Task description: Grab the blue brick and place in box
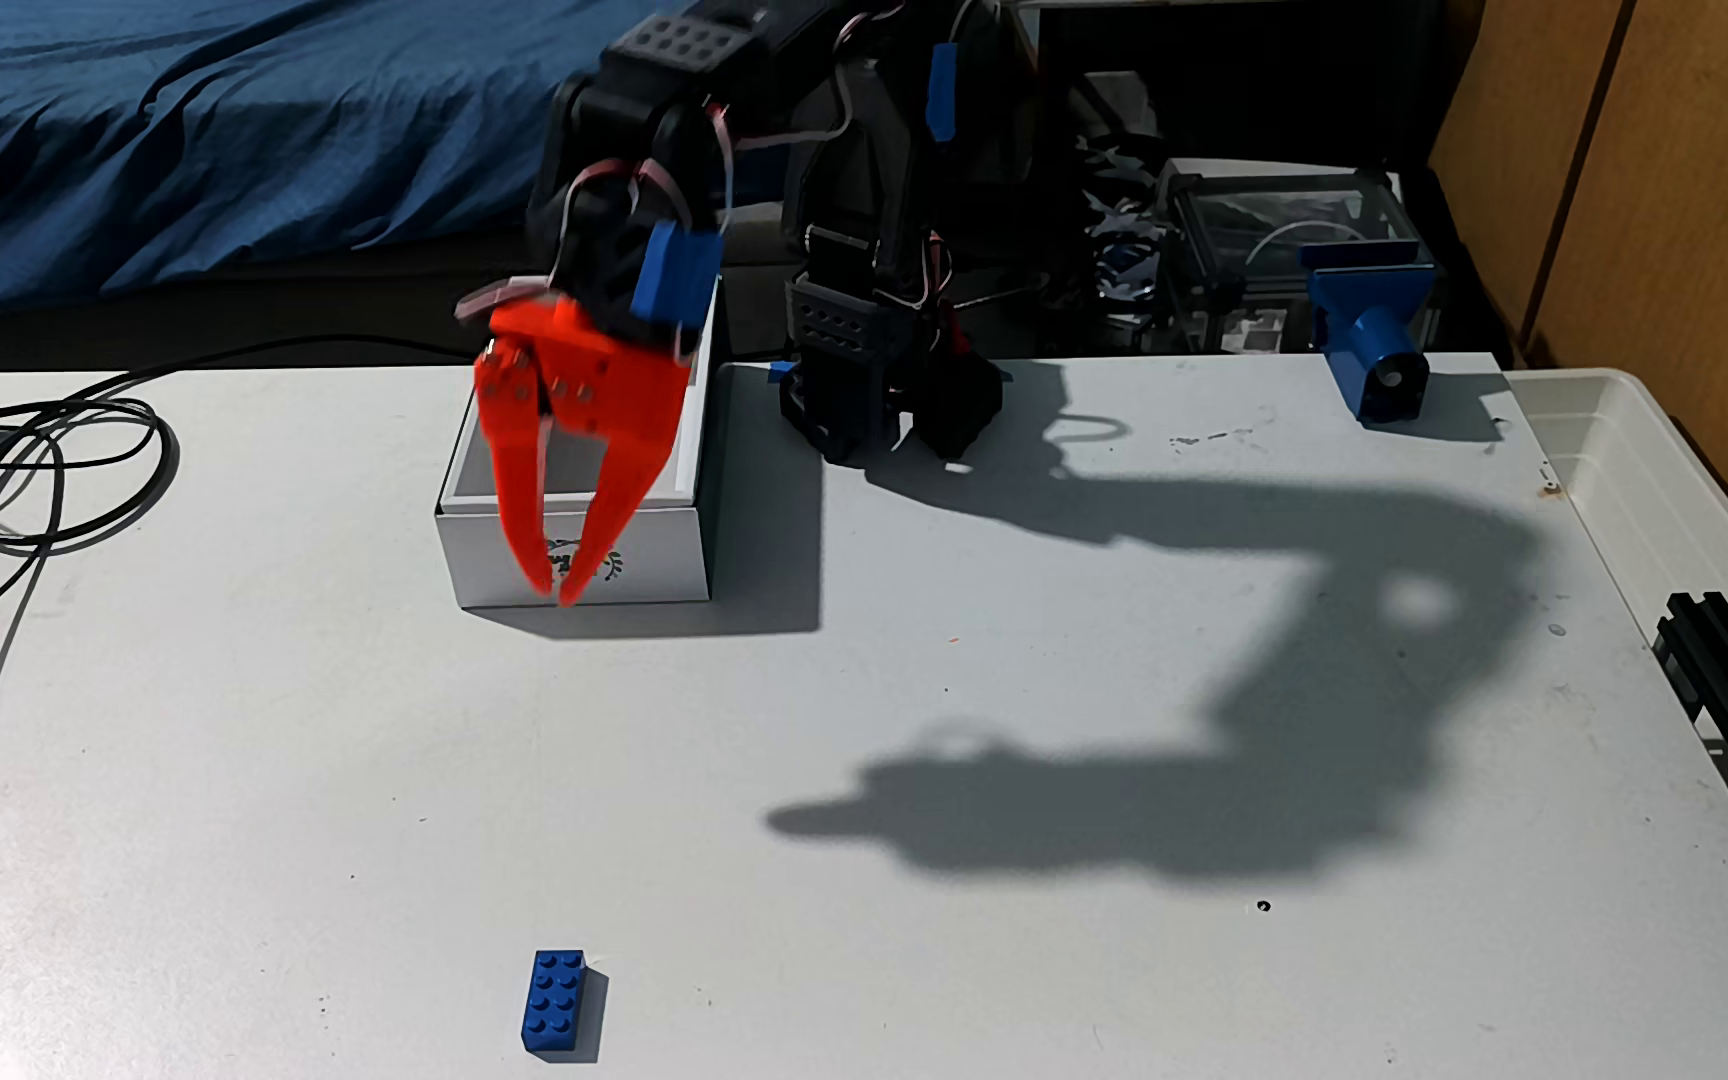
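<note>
Gripper (556, 594) empty, fingertips pressed together, raised before the box (579, 540). Blue brick (554, 1002) lies on near desk (1047, 727), well apart. Recommend spreading, descending squarely across its narrow sides

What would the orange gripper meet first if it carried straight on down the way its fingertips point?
Probably the table just before the box; depth is unclear, so it could be the box front.

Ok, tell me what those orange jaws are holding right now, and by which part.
Nothing. The gripper hangs in front of the box with its tips nearly together and nothing between them; the blue brick lies alone on the table, nearer the camera.
</note>
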